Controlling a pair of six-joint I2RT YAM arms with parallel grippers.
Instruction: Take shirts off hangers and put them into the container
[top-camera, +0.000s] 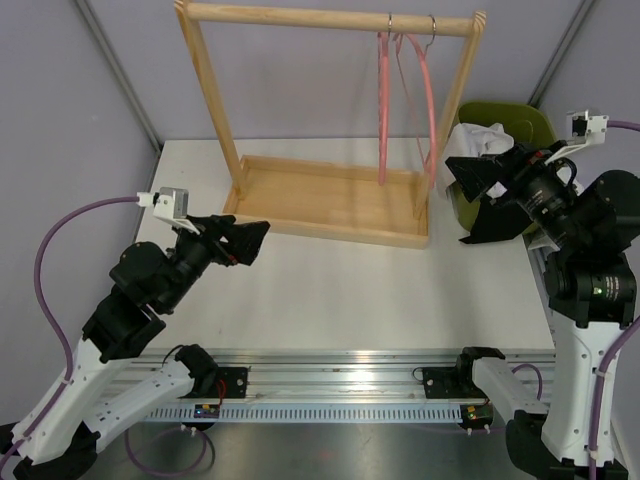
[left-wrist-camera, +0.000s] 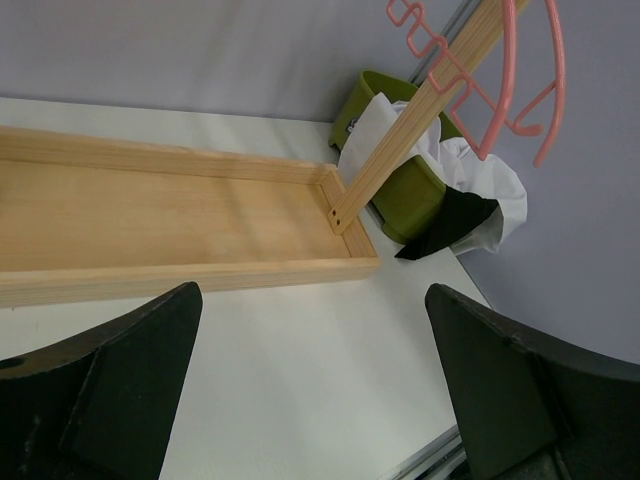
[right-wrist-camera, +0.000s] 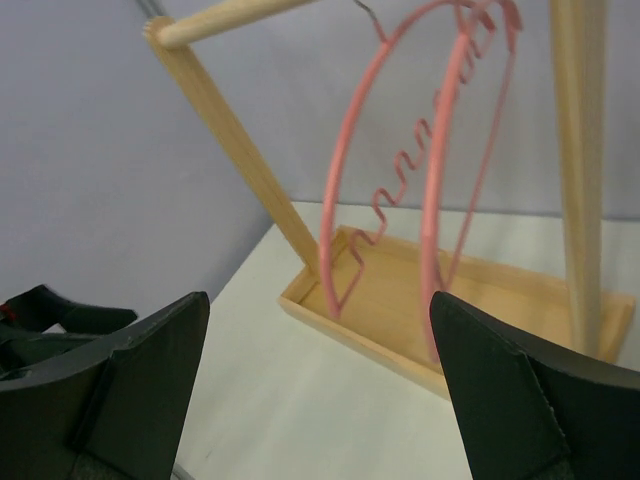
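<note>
1. White shirt (left-wrist-camera: 487, 187) and black shirt (left-wrist-camera: 449, 221) lie bunched in the olive-green basket (left-wrist-camera: 408, 203) at the table's (top-camera: 350, 290) far right corner.
2. Pink hangers (top-camera: 383, 120) hang bare on the wooden rack (top-camera: 300, 14).
3. Left gripper (left-wrist-camera: 312, 292) and right gripper (right-wrist-camera: 320, 300) both gape wide, holding nothing.

Two pink hangers (top-camera: 382, 120) and one wooden rack (top-camera: 320, 14). A single olive-green container (left-wrist-camera: 405, 200). What looks like two shirts, one white shirt (left-wrist-camera: 495, 190) and one black shirt (left-wrist-camera: 450, 222), though the crumpled heap makes that count less than certain. Two robot arms (top-camera: 140, 290), one to each side, and one white table (top-camera: 330, 290).
</note>
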